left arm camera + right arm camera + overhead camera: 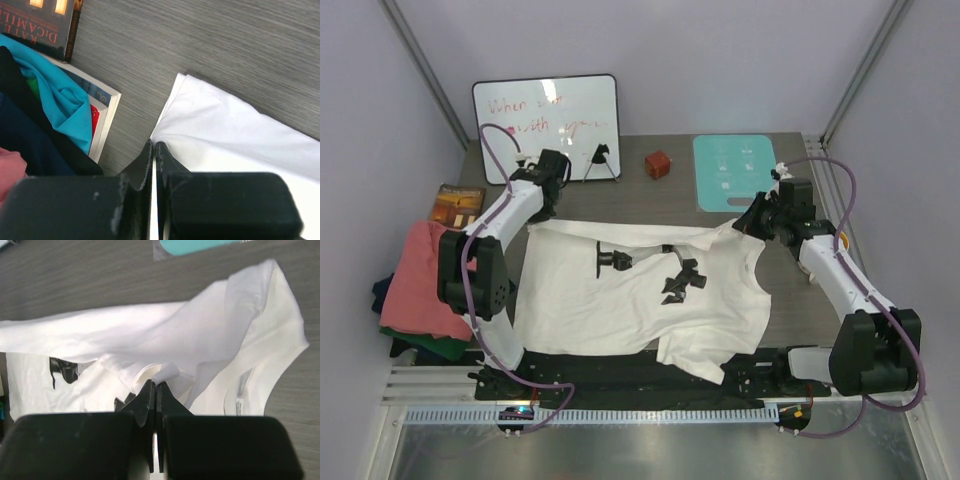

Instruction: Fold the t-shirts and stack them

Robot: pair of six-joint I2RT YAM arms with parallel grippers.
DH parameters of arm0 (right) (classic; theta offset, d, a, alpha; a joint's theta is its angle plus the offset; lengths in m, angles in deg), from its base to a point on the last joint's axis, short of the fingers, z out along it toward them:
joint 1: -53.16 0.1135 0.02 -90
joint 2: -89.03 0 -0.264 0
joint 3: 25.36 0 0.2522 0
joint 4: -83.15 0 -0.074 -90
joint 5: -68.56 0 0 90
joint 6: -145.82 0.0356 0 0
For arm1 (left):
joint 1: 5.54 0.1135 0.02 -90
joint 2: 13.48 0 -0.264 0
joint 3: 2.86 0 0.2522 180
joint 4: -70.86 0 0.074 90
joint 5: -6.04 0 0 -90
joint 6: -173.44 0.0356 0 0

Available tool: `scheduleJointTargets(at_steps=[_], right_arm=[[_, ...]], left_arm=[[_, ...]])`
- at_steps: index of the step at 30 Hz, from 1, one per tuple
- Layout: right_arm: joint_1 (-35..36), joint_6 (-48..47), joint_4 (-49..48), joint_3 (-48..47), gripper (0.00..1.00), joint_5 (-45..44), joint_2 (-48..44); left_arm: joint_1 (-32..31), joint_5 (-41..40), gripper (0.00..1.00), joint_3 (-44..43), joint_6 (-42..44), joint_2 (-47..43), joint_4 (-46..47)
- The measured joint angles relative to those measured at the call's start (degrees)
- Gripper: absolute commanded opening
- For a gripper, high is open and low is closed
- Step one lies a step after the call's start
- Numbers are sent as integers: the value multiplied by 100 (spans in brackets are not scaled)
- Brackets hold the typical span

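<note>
Over on the far left of the grey wood-grain worktop [650, 200], a salmon-pink cloth t-shirt [420, 280] is lying crumpled on top of a heap of darker garments [425, 345], waiting its turn. Moving in, the left claw [154, 147] is sitting fully closed right at the far-left corner of the large white cloth t-shirt [620, 310]. It looks to be nipping the hem there, though the wrist view is not making that pinch certain.

Centre stage, the white shirt is spreading across the middle of the worktop, black print facing up, its far edge doubling over into a long band. Judging by the drape, it is going to handle light, limp and a bit slippery. Corners, shoulder seams and hems are looking like the places to take hold, both ends gripped together to stop it sagging.

Across to the right, the right claw [154, 387] is pinching shut on a raised fold of the white shirt near the collar, pulling the cloth into a ridge. The teal flat mat [735, 170] is lying just beyond it.
</note>
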Motion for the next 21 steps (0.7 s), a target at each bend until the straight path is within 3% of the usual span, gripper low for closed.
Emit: scheduleJointTargets(at_steps=[7,21], right_arm=[[11,22,315,588,1,-2,-39],[11,111,584,514,1,-284,470]], left_arm=[[0,-63,0,0,-46,225,-168],[0,-4,0,-96,-24,1272,-704]])
